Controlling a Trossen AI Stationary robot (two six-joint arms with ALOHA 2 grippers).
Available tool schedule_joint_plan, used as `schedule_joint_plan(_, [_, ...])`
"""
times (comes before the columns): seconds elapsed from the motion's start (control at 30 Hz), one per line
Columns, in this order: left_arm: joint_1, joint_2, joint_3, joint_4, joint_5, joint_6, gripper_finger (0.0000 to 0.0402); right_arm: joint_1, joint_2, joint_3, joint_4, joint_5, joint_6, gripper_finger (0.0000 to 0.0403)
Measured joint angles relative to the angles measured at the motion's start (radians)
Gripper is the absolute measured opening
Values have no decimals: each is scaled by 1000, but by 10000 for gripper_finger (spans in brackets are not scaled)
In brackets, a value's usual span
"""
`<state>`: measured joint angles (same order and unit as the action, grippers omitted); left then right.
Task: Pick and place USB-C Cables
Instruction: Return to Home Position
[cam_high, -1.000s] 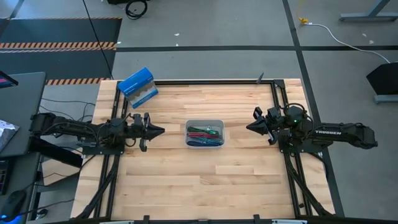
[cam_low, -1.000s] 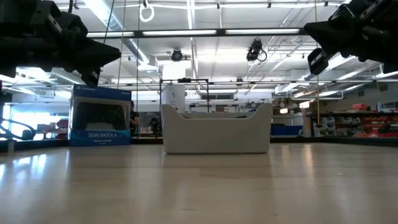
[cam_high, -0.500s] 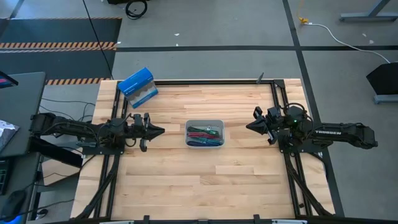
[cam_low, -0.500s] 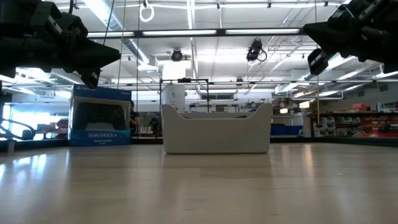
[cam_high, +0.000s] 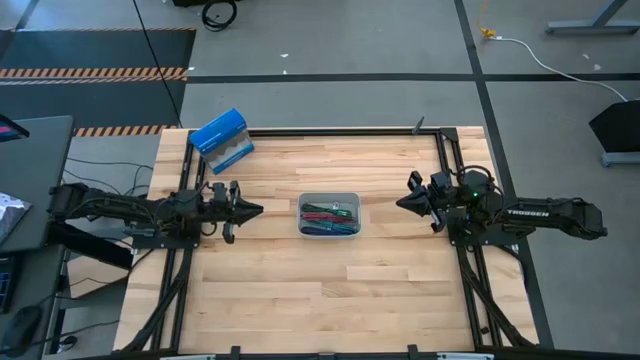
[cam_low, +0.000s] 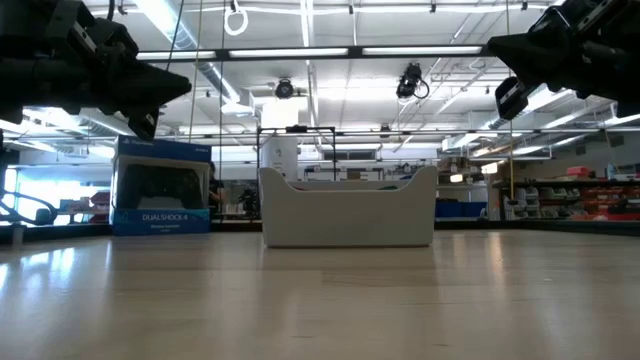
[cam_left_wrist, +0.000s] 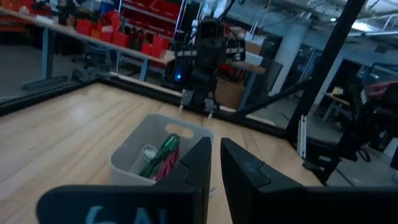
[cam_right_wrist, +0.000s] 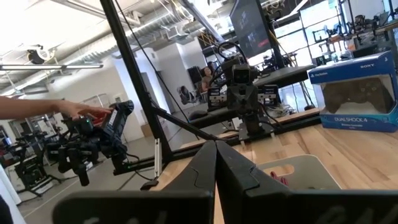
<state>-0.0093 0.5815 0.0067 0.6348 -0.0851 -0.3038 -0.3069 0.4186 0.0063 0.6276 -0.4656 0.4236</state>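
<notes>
Several cables (cam_high: 329, 217) lay in the tray (cam_high: 329, 197) at the middle of the table (cam_high: 300, 290). Either side hung the left gripper (cam_high: 260, 210), fingers nearly touching, and the right gripper (cam_high: 399, 204), fingers pressed together, both empty.

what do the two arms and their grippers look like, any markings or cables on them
Both arms are black, jointed and slim. The right arm carries white TROSSEN lettering and a small green light near its wrist; the left arm has loose black cables along it. The left gripper and right gripper are black too, each tapering to two flat, wedge-shaped fingers.
</notes>
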Motion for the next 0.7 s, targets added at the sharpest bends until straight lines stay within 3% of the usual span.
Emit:
schedule_joint_plan(0.2, [0,-81,0,-120,0,0,43,0,-6,0,-2,0,0,12])
schedule_joint_plan(0.7, [0,-185,0,-161,0,0,43,0,-196,0,-14,0,0,14])
